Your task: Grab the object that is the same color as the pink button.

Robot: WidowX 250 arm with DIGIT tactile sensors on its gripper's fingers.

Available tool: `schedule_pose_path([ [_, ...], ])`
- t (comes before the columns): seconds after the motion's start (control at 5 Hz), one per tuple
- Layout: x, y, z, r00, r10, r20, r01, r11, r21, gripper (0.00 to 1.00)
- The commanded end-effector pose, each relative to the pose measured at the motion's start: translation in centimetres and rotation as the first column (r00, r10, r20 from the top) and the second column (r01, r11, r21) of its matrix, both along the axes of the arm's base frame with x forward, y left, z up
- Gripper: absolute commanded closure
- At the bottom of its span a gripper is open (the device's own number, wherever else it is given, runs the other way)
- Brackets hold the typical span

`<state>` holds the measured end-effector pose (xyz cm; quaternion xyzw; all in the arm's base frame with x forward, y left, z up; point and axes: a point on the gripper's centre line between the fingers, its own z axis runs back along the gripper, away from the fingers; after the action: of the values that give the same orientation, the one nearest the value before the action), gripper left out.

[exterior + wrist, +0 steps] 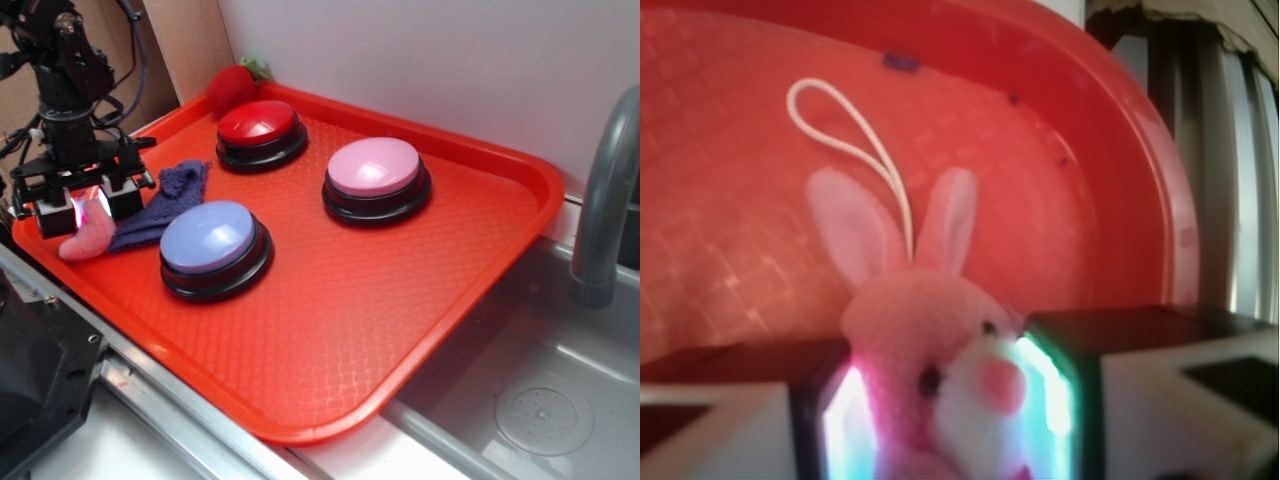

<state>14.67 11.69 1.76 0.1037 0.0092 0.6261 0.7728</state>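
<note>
in the wrist view the pink plush toy (940, 380) fills the lower middle of the frame, a small rabbit with two upright ears, dark eyes, a pink nose on a white muzzle and a white cord loop (845, 140) trailing toward the upper left. the two fingers (1060, 400) of the hand (950, 410) press against its head from both sides, their inner faces glowing, so the hand is closed narrow around the toy. behind it runs the red tray (1060, 130), its raised rim curving down the right side.

in the exterior view the hand (88, 208) sits at the left edge of the frame, over the tray's (350, 300) left corner, with the plush toy (85, 240) between its fingers and bulging out below them. just right of it lies a purple-blue rag (165, 205). next to the rag, lower centre-left, stands a lavender-blue button (212, 240). farther back, right of centre, stands the pink button (375, 170), well apart from the toy. a red button (260, 128) sits toward the upper left, and a red plush strawberry (232, 88) rests at the tray's far rim. a grey faucet (605, 200) rises at the right edge above a steel sink (540, 400).
</note>
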Motion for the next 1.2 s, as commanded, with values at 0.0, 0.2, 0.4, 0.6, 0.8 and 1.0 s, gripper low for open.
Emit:
schedule_pose_path([
  [0.0,0.7,-0.1,5.3,0.974,-0.213,0.074,0.215,0.976,-0.031,1.0],
  [0.2,1.8,-1.4,8.5,0.909,-0.403,0.104,0.408,0.912,-0.031,1.0],
  [0.4,2.3,-3.9,11.8,0.775,-0.609,0.171,0.624,0.78,-0.044,1.0],
  [0.6,2.0,-7.2,15.0,0.593,-0.774,0.224,0.796,0.605,-0.014,1.0],
  [0.8,1.4,-9.7,15.8,0.423,-0.875,0.233,0.903,0.429,-0.028,1.0],
  [1.0,0.7,-11.4,15.1,0.36,-0.903,0.234,0.932,0.358,-0.055,1.0],
])
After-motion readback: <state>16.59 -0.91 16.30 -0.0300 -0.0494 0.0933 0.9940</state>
